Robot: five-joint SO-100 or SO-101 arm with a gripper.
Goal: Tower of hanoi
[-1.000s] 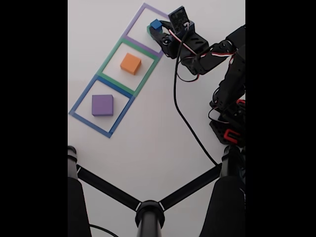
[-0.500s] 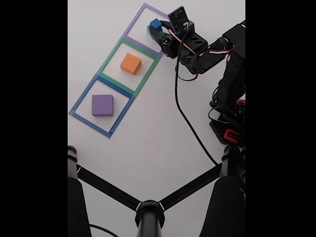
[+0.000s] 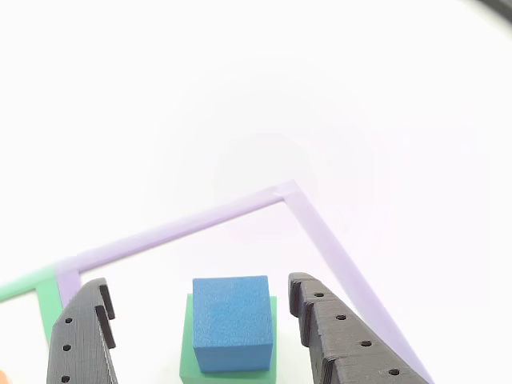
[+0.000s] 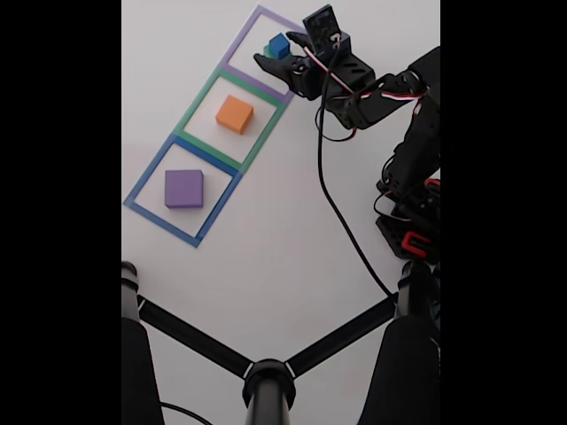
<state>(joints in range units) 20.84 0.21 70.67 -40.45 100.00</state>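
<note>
Purple block: sat alone inside the blue outline, at 9 o'clock in the fixed view, well apart from the arm.
Orange block: lay alone in the green outline, toward 11 o'clock.
Green block: rested inside the purple outline, at 6 o'clock in the other view.
Blue block: stood stacked on the green one, edges roughly square to it.
Gripper: jaws stood wide apart, one finger on either side of the blue block with clear gaps; it held nothing.
Progress: judged early to middle. The two smallest blocks were stacked in one square; the purple and orange were each single. Rebuilding the full tower in one square appeared still to be done.
</note>
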